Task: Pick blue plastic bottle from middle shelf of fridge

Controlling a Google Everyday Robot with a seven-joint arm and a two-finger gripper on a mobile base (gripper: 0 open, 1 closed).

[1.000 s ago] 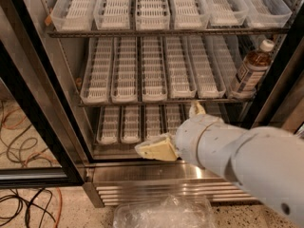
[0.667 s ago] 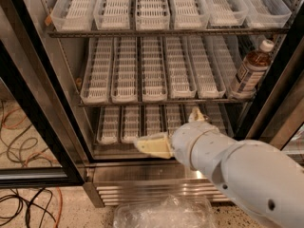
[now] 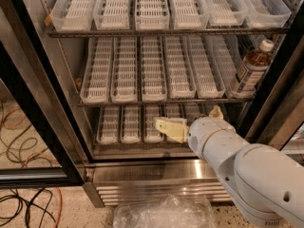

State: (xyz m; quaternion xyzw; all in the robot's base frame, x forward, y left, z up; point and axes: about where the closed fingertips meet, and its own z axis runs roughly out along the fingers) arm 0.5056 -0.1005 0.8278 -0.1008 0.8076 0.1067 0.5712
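Observation:
The plastic bottle [image 3: 249, 71], clear with dark brown liquid, a white cap and a white-and-dark label, stands upright at the far right end of the middle shelf [image 3: 156, 102]. The shelf's row of long white-ribbed lane trays holds nothing else. My gripper [image 3: 192, 120] is low in the fridge opening, in front of the bottom shelf and below the middle rack, down and left of the bottle. Its cream fingers [image 3: 169, 128] are spread apart and hold nothing. My white arm comes in from the lower right.
The fridge's black door frame [image 3: 29, 109] stands open at the left, and another black frame [image 3: 275, 80] runs close beside the bottle. Steel base with grille [image 3: 156, 179] below. A crumpled clear plastic bag [image 3: 161, 213] and cables [image 3: 23, 208] lie on the floor.
My gripper has come down a little and moved right and deeper into the fridge, to the front of the lowest trays. The bottle has not moved.

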